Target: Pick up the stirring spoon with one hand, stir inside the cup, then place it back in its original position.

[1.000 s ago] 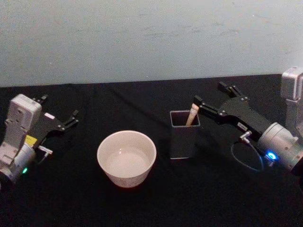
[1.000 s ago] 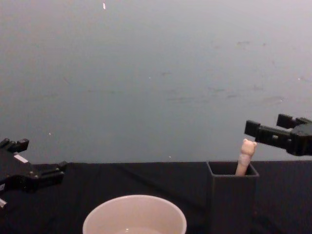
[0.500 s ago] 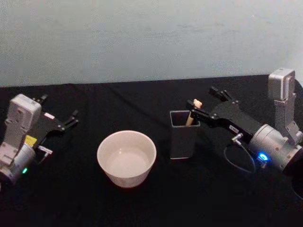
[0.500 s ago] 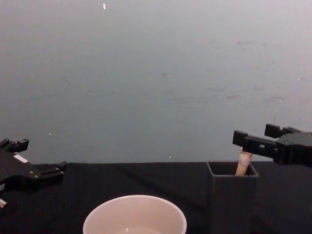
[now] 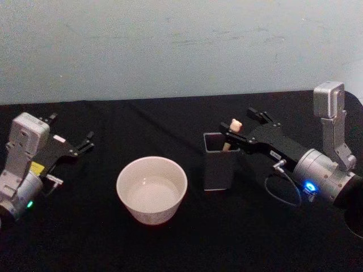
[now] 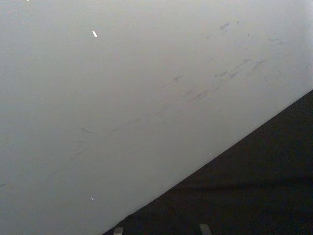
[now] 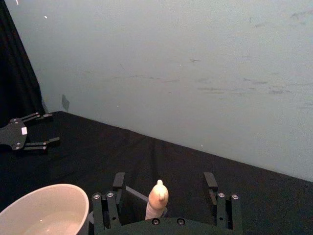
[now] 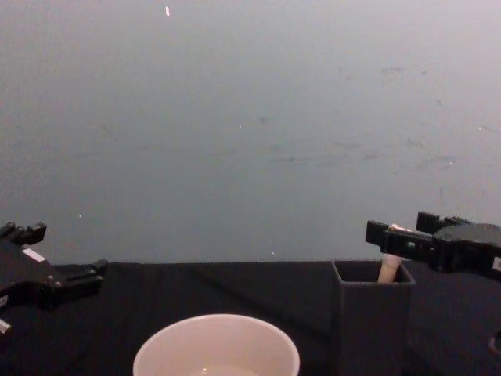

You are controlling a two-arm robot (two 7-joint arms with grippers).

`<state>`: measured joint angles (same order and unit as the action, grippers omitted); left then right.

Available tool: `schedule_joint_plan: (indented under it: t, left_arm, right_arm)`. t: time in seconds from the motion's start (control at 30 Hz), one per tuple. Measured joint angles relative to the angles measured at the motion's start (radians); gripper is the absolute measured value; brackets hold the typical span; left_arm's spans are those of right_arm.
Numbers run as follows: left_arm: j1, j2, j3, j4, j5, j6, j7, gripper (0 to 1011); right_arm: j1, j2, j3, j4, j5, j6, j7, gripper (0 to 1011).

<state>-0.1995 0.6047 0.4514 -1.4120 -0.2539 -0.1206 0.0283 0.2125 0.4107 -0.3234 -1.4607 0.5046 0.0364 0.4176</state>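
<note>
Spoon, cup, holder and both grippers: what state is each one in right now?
Spoon: standing tilted in the holder, bear head above the rim, not gripped.
Cup: upright, nothing being stirred in it.
Holder: upright, spoon inside.
Right gripper: open, jaws on either side of the spoon's top.
Left gripper: open, idle, far to the cup's left.

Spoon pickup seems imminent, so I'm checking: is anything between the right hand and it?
Nothing visible: the open right hand flanks the spoon handle sticking up from the holder. The left hand is parked far left.
</note>
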Motion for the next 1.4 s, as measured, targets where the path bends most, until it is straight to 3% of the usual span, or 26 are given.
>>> schedule_joint_plan:
  t: [0.43,1.4]
  left_arm:
    - [0.0,0.0,0.0,0.0,0.0,0.0,0.0,1001]
    - [0.0,0.0,0.0,0.0,0.0,0.0,0.0,1001]
  right_arm:
    - [0.015,0.001,-0.013,0.018,0.008,0.039,0.0,1000]
    - [0.03,0.004,-0.026,0.03,0.033,0.053,0.007,1000]
